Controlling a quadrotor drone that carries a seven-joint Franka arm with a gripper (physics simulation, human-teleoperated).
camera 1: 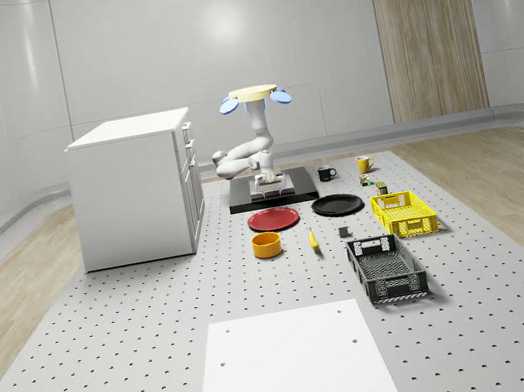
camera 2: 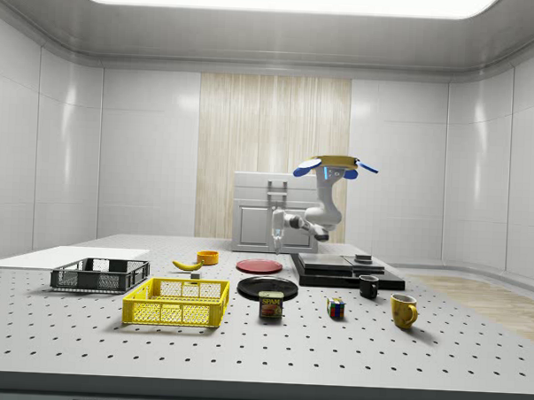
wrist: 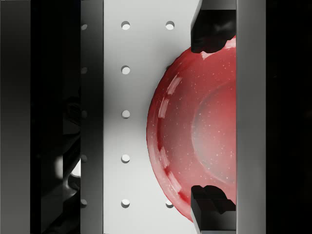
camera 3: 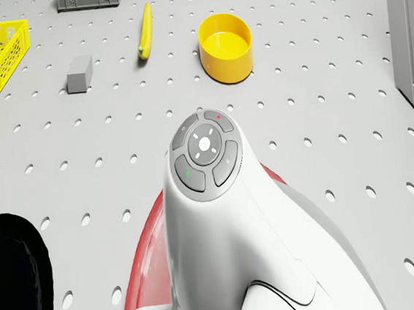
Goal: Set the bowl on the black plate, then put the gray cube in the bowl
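The yellow bowl (camera 1: 267, 244) (camera 2: 208, 257) (camera 3: 226, 47) stands upright on the perforated table, with the red plate between it and the drone. The black plate (camera 1: 337, 205) (camera 2: 268, 287) (camera 3: 13, 276) lies beside the red plate (camera 1: 274, 218) (wrist: 200, 131). The small gray cube (camera 1: 345, 233) (camera 3: 79, 73) rests between the banana and the yellow crate. My drone (camera 1: 254, 96) (camera 2: 335, 167) hovers over the black pad (camera 1: 274, 199). The arm hangs down, and my gripper (camera 1: 267, 180) (camera 2: 275, 240) (wrist: 212, 117) is open and empty above the red plate's edge, well short of the bowl.
A banana (camera 1: 312, 240) (camera 3: 145, 31) lies beside the bowl. A yellow crate (camera 1: 404, 212) and a black crate (camera 1: 386, 267) stand at the whole-scene view's right. A white cabinet (camera 1: 134, 188) stands at its left. Mugs (camera 1: 326, 172), a can (camera 2: 270, 305) and a puzzle cube (camera 2: 335, 307) sit past the black plate.
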